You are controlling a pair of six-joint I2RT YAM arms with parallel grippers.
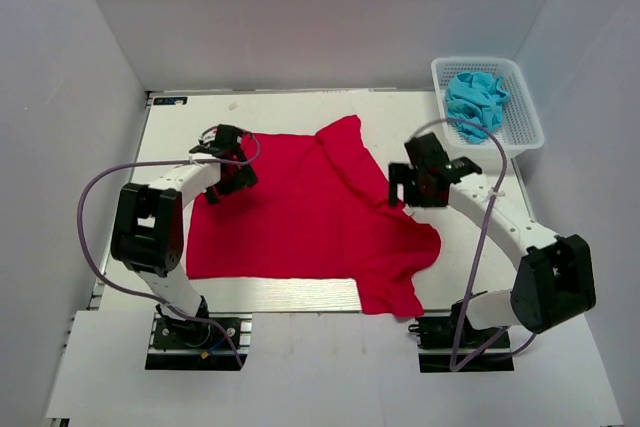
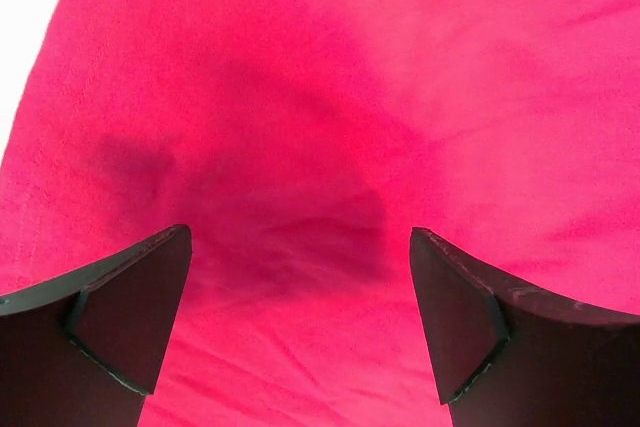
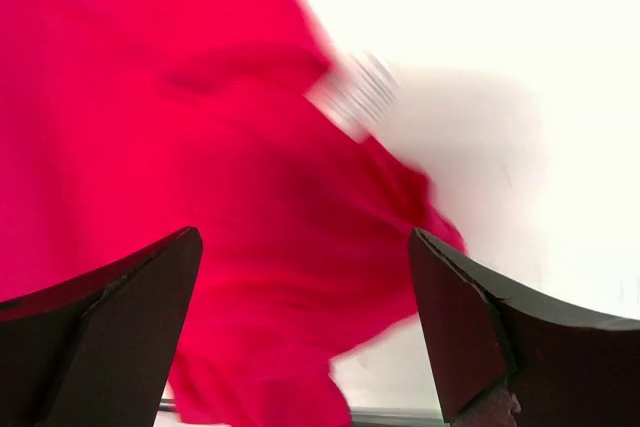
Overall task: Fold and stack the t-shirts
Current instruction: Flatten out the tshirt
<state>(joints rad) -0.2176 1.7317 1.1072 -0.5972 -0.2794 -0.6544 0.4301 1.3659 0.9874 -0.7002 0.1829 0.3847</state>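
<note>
The red t-shirt point(image 1: 300, 212) lies spread on the white table, with one part folded over toward the back middle and a sleeve hanging over the near edge. It fills the left wrist view point(image 2: 320, 97) and the left of the right wrist view point(image 3: 150, 147). My left gripper point(image 1: 228, 182) is open and empty just above the shirt's left part. My right gripper point(image 1: 412, 190) is open and empty above the shirt's right edge. The turquoise t-shirt point(image 1: 476, 97) lies crumpled in the white mesh basket point(image 1: 525, 117).
The basket stands at the table's back right corner. Grey walls close in the table on three sides. Bare white table point(image 1: 470, 247) shows to the right of the red shirt and along the back point(image 1: 280, 112).
</note>
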